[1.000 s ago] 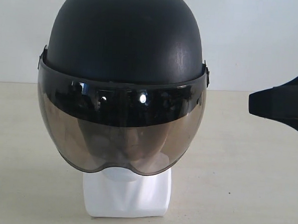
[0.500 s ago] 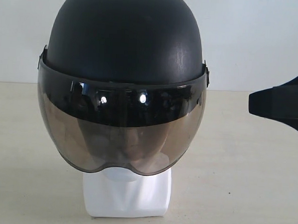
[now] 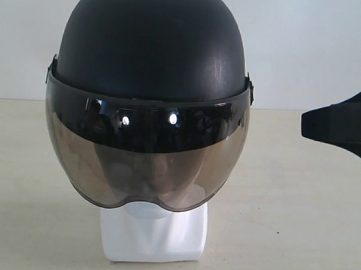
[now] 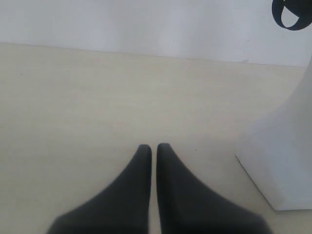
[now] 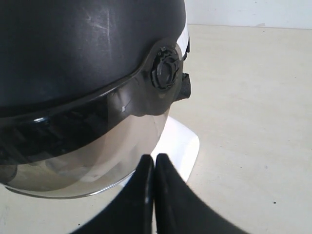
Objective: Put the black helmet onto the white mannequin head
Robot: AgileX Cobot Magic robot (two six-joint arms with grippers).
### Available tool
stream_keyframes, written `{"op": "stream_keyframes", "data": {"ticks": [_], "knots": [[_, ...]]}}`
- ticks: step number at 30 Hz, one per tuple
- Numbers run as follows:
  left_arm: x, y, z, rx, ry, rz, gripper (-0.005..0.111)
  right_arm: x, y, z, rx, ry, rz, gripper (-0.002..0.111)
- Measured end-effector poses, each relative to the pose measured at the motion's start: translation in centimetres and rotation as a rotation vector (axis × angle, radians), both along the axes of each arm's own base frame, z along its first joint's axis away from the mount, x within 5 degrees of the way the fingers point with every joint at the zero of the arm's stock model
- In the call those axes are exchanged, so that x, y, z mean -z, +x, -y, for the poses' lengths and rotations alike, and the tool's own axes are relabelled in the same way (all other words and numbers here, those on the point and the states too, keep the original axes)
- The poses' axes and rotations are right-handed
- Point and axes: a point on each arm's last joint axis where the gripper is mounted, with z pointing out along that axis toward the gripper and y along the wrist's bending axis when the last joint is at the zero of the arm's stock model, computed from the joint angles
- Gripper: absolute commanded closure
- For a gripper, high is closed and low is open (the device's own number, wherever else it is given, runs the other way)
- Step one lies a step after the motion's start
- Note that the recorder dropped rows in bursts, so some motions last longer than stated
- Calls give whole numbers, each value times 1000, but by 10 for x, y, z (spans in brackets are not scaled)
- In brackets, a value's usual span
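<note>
The black helmet (image 3: 152,49) sits on the white mannequin head (image 3: 154,233), its smoky visor (image 3: 144,163) covering the face; only the chin, neck and squarish base show. In the right wrist view the helmet (image 5: 73,44) and its visor pivot (image 5: 165,68) fill the frame above the white base (image 5: 183,146). My right gripper (image 5: 154,157) is shut and empty, beside the helmet without touching it; it shows at the right edge of the exterior view (image 3: 303,124). My left gripper (image 4: 153,146) is shut and empty, low over the table, apart from the base (image 4: 282,156).
The cream tabletop (image 3: 285,207) runs back to a white wall (image 3: 306,45). A loop of black strap (image 4: 290,14) hangs at a corner of the left wrist view.
</note>
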Motion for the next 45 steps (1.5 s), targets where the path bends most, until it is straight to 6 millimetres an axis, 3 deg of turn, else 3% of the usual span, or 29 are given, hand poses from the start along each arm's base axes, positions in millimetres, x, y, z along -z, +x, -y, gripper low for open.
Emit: {"op": "stream_keyframes", "data": {"ticks": [12, 16, 22, 25, 29, 33, 37, 45], "knots": [[0, 0, 0, 0, 0, 0, 102, -4, -5, 3, 0, 15, 23, 108], [0, 0, 0, 0, 0, 0, 102, -17, -22, 15, 1, 49, 108, 108], [0, 0, 0, 0, 0, 0, 102, -37, -49, 57, 181, -19, 355, 108], [0, 0, 0, 0, 0, 0, 102, -45, -71, 76, 332, -67, 478, 108], [0, 0, 0, 0, 0, 0, 102, -49, -103, 85, 443, -141, 605, 108], [0, 0, 0, 0, 0, 0, 102, -32, -121, 88, 495, -227, 637, 108], [0, 0, 0, 0, 0, 0, 102, 5, -131, 89, 511, -260, 638, 108], [0, 0, 0, 0, 0, -2, 102, 70, -97, 94, 615, -208, 632, 108]]}}
